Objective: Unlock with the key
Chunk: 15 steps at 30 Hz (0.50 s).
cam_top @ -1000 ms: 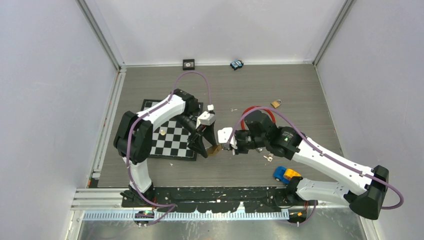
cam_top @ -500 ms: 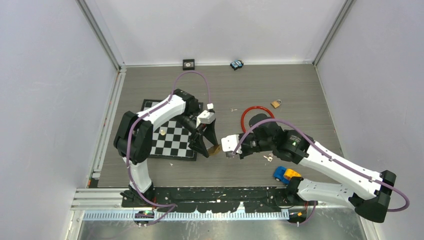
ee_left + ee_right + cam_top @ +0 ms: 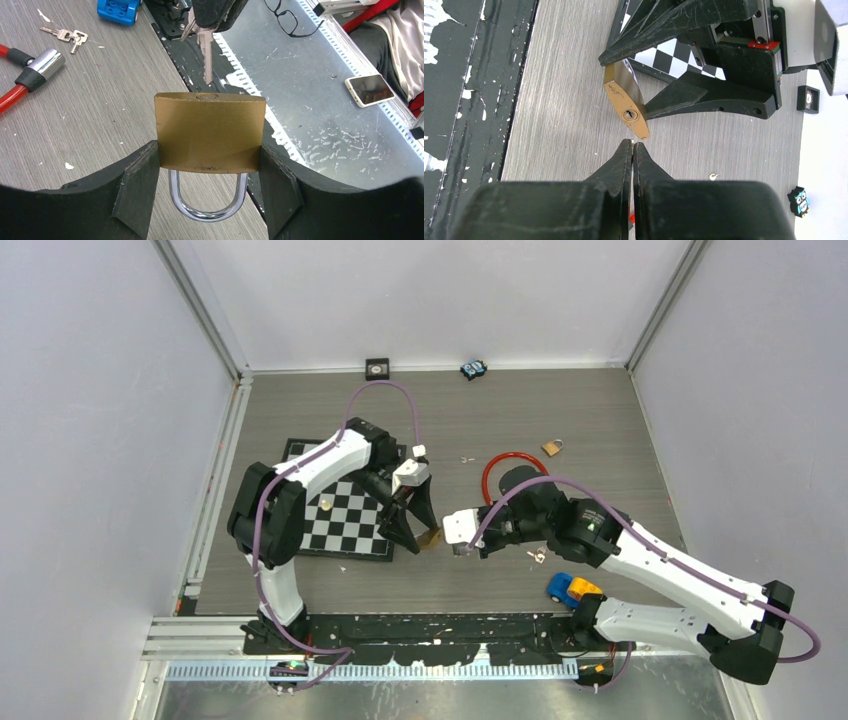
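Note:
My left gripper (image 3: 210, 197) is shut on a brass padlock (image 3: 210, 132), gripping its body by both sides, with the steel shackle (image 3: 207, 202) toward the wrist and the keyhole (image 3: 630, 115) facing my right gripper. In the top view the padlock (image 3: 430, 537) is held well above the table beside the chessboard. My right gripper (image 3: 632, 145) is shut on a silver key (image 3: 206, 52). The key's blade points at the keyhole, with its tip just short of the lock. In the top view the right gripper (image 3: 462, 546) is a little to the right of the padlock.
A chessboard (image 3: 340, 512) lies under the left arm. A red cable lock (image 3: 500, 465), a small second padlock (image 3: 551, 447), loose keys (image 3: 537, 555), and a blue-and-yellow toy (image 3: 570, 589) lie to the right. Small objects (image 3: 474, 369) sit by the back wall.
My right gripper with the key rose slightly over the last second and is still moving slowly. The left gripper and padlock hardly moved.

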Each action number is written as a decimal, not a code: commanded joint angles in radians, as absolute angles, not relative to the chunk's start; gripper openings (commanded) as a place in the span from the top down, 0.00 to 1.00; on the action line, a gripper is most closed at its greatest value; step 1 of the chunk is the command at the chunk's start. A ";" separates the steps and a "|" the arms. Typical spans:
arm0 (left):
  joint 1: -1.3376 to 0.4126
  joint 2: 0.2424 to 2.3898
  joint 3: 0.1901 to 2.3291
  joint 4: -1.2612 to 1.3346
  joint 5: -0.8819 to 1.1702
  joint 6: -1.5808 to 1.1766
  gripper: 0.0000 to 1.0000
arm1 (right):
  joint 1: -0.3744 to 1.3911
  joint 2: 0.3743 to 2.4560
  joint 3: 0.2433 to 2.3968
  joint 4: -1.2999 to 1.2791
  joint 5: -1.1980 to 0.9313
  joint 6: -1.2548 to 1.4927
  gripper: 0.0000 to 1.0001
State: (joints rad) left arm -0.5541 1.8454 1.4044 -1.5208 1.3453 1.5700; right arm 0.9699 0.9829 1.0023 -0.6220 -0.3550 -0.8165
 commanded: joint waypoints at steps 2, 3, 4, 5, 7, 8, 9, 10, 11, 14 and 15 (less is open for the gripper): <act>-0.555 1.835 1.449 -1.651 1.456 1.589 1.00 | 0.983 0.995 1.058 -0.606 -0.371 -0.817 0.99; -0.555 1.837 1.451 -1.653 1.456 1.589 1.00 | 0.985 0.996 1.060 -0.607 -0.371 -0.818 0.99; -0.555 1.838 1.452 -1.654 1.456 1.589 1.00 | 0.986 0.998 1.059 -0.607 -0.371 -0.819 0.99; -0.555 1.838 1.454 -1.655 1.457 1.589 1.00 | 0.987 0.999 1.056 -0.607 -0.372 -0.820 0.99; -0.555 1.837 1.453 -1.655 1.457 1.589 1.00 | 0.990 1.002 1.054 -0.605 -0.373 -0.826 0.99; -0.555 1.836 1.452 -1.655 1.458 1.590 1.00 | 0.992 1.005 1.054 -0.605 -0.373 -0.828 0.99; -0.555 1.837 1.452 -1.655 1.456 1.588 1.00 | 0.992 1.007 1.054 -0.603 -0.373 -0.828 0.99; -0.555 1.837 1.453 -1.655 1.458 1.588 1.00 | 0.994 1.010 1.055 -0.603 -0.373 -0.830 0.99; -0.555 1.837 1.453 -1.655 1.458 1.588 1.00 | 0.997 1.012 1.055 -0.601 -0.371 -0.831 0.99; -0.555 1.836 1.453 -1.655 1.456 1.586 1.00 | 0.997 1.017 1.055 -0.597 -0.362 -0.833 0.99; -0.555 1.836 1.453 -1.654 1.457 1.586 1.00 | 0.997 1.016 1.054 -0.597 -0.362 -0.833 1.00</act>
State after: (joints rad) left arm -0.5541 1.8454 1.4063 -1.5211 1.3487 1.5757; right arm 0.9913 1.0149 1.0145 -0.6216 -0.3584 -0.8181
